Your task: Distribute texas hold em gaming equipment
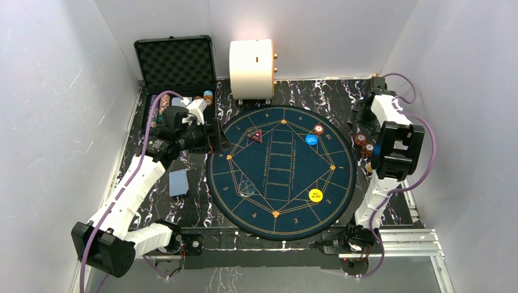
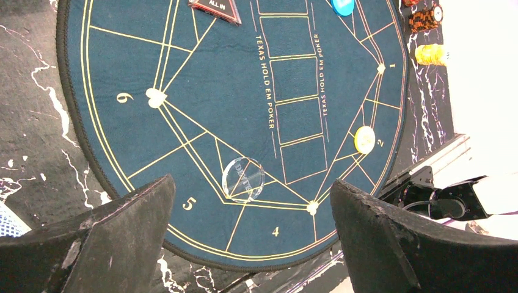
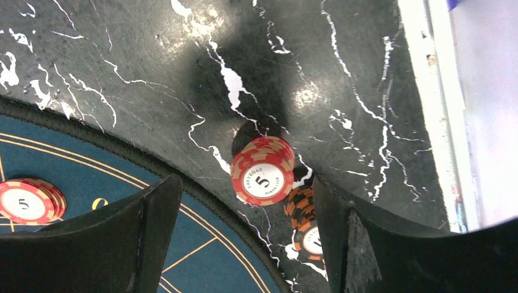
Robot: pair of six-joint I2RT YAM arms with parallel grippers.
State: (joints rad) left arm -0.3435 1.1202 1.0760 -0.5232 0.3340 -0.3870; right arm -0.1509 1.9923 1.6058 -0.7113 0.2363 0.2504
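Our right claw (image 3: 244, 201) stands wide, a red chip stack (image 3: 262, 174) between its fingers, just right of the mat (image 3: 61, 165). Our left claw (image 2: 253, 189) gapes empty above the mat.

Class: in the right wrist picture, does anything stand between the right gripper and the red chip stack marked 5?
Nothing visible does. The red chip stack lies uncovered between the jaws of the open right gripper. An orange chip stack sits right beside it, near one jaw, and might get nudged in a grasp.

Left gripper (image 2: 253, 186) jaws spread wide, right gripper (image 3: 245, 183) jaws apart, both empty.
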